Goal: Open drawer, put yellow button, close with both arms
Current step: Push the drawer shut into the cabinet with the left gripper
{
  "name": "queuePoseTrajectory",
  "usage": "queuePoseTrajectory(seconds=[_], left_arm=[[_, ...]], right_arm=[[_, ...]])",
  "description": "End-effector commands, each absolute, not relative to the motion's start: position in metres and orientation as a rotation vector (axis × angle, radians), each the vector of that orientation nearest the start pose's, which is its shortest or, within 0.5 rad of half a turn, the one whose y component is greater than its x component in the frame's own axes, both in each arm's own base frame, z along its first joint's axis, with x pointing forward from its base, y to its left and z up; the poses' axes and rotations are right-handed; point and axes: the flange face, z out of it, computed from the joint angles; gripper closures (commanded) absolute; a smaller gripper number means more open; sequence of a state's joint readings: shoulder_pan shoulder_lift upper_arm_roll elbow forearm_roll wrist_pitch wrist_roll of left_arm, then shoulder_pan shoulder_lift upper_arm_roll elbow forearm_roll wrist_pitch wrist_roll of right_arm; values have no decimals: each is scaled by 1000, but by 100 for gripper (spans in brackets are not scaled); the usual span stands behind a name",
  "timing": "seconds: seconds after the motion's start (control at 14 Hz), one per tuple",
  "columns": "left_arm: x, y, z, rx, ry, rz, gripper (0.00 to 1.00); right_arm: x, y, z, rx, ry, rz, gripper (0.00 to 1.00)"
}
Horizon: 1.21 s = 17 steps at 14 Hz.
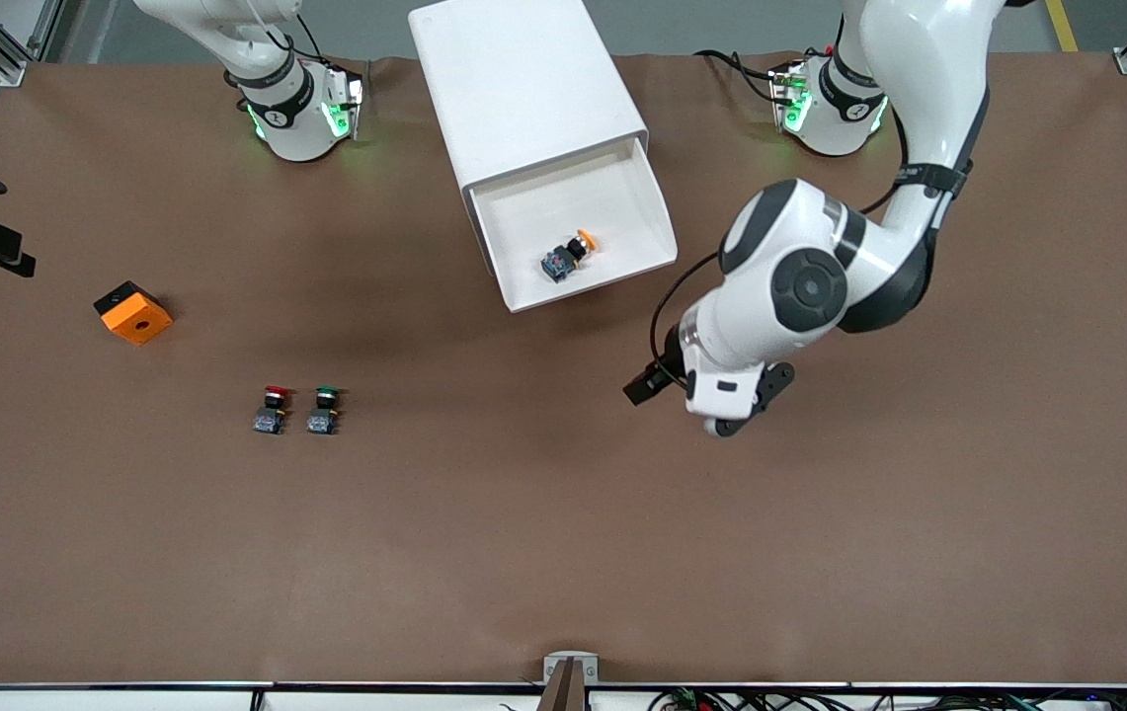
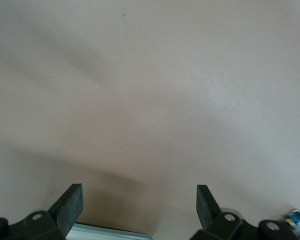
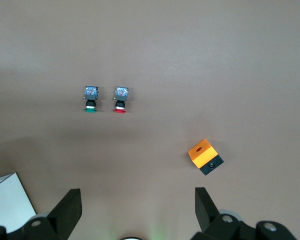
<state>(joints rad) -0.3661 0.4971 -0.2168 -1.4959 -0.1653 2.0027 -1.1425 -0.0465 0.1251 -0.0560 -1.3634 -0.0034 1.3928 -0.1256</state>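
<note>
Yellow button [image 1: 571, 255], half-shadowed in drawer [image 1: 622, 183]

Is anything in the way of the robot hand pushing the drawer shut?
Nothing visible. Only bare table lies between the left gripper, jaws open, and the open drawer, where the yellow button already lies.

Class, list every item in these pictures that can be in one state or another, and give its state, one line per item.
drawer: pulled open, holding the yellow button.
yellow button: lying on its side in the drawer.
red button: on the table, beside the green button.
green button: on the table.
orange box: on the table, untouched.
left end effector: open, empty, over bare table near the drawer.
right end effector: open, empty, waiting.
</note>
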Motion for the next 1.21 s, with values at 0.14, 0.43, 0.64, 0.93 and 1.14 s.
queuePoseTrajectory(seconds=[0.14, 0.43, 0.64, 0.93, 1.14], left_arm=[[537, -402, 386, -3152, -817, 213, 0], [520, -427, 389, -3190, -739, 210, 0], [504, -447, 383, -3201, -667, 202, 0], [483, -467, 365, -3194, -569, 189, 0], [471, -474, 361, -3193, -538, 196, 0]], right_arm=[[540, -55, 631, -3133, -46, 71, 0], [527, -42, 633, -3134, -87, 40, 0], [522, -41, 634, -3132, -89, 28, 0], [511, -40, 632, -3133, -92, -15, 0], [510, -39, 635, -3134, -92, -35, 0]])
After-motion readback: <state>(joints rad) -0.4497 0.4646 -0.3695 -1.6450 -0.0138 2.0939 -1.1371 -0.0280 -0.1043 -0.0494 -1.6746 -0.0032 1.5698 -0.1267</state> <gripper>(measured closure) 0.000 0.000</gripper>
